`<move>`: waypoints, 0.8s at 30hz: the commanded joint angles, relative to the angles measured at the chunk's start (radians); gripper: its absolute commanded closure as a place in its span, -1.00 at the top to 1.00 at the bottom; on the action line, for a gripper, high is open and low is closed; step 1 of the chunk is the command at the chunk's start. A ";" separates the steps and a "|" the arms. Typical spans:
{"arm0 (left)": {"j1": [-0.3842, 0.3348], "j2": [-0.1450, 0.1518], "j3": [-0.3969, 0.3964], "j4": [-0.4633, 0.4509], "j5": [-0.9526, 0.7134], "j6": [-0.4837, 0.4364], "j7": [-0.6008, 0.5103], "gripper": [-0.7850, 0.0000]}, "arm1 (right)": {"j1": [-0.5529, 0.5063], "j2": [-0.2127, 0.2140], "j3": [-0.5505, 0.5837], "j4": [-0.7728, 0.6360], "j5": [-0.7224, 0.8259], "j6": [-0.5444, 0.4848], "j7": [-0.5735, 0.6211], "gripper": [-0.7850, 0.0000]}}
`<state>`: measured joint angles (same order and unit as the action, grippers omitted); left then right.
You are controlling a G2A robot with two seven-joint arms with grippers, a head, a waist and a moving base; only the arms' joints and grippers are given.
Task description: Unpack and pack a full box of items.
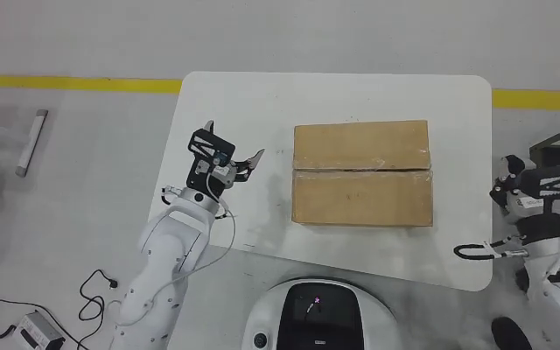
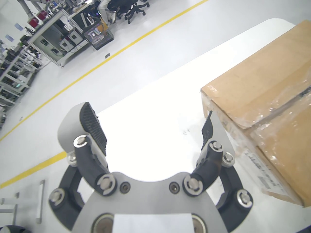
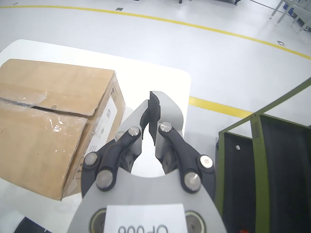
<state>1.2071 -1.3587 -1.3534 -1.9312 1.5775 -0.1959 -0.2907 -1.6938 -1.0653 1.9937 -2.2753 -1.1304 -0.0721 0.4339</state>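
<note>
– Top view, item one: position of the cardboard box [image 1: 361, 173]?
– Flat on the white table [image 1: 245, 105], right of centre, long sides running left to right. Closed, two top flaps down and meeting along a lengthwise seam.
– Sealed?
– Clear tape [image 2: 279, 112] crumpled over the seam, as seen in the left wrist view. At the box's right end, in the right wrist view, flaps slightly parted with a dark gap between them. White label [image 3: 107, 115] on that end face; second label [image 2: 264, 170] on the opposite end face.
– Item two: left gripper [image 1: 234, 140]?
– Above the table's left half, near the box's left end and apart from it in the top view. Fingers spread wide, ribbed black pads [image 2: 93, 127] turned toward each other, bare table between them, nothing gripped.
– Item three: right gripper [image 3: 150, 103]?
– By the table's right edge, well apart from the box's right end face. Fingers drawn together, pad against pad, nothing caught between.
– Surroundings?
– Grey floor with a yellow line [image 1: 87, 84] beyond the table's far edge. Pale bar [image 1: 29, 140] lying on the floor well left of the table. Green-framed black bin [image 3: 267, 158] off the table's right side, close to the right gripper in the right wrist view.
</note>
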 commanded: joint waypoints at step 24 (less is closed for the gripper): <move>0.020 -0.002 -0.008 -0.025 -0.126 0.012 -0.055 1.00 | -0.048 -0.008 0.023 -0.038 0.017 0.012 0.004 -1.00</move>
<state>1.2270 -1.3611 -1.3611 -1.9558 1.4516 -0.1843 -0.3460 -1.7422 -1.0728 2.0166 -2.3129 -1.1138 -0.0603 0.4378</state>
